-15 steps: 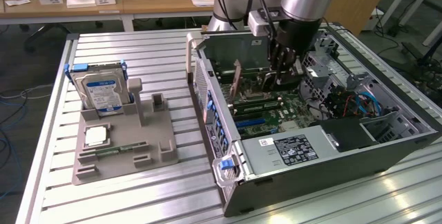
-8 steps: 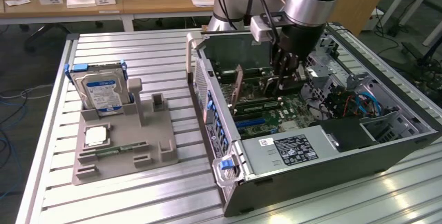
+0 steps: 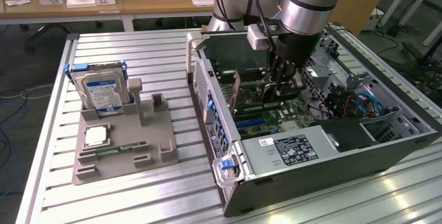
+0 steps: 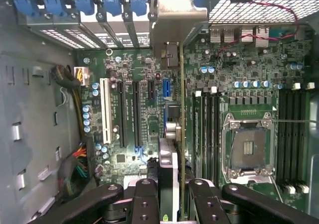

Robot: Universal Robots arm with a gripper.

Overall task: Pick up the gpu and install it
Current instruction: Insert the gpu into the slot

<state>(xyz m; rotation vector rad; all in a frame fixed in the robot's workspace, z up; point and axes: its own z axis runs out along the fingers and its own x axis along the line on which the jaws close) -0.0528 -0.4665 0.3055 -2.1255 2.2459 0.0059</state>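
gpu (image 4: 181, 134) edge-on between gripper (image 4: 172, 186) fingers

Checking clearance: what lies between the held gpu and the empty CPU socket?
In the wrist view, black memory slots lie between the gpu, held in the gripper, and the CPU socket.

Wooden desks (image 3: 103, 6) (grey floor (image 3: 28, 58)) behind

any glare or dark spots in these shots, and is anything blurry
Exterior view: bright streaks of glare on the metal table in front of the computer case, whose inside sits in shadow around the gripper. Wrist view: the motherboard is evenly lit and sharp, the mesh panel is washed out, and the fingers are soft and dark.
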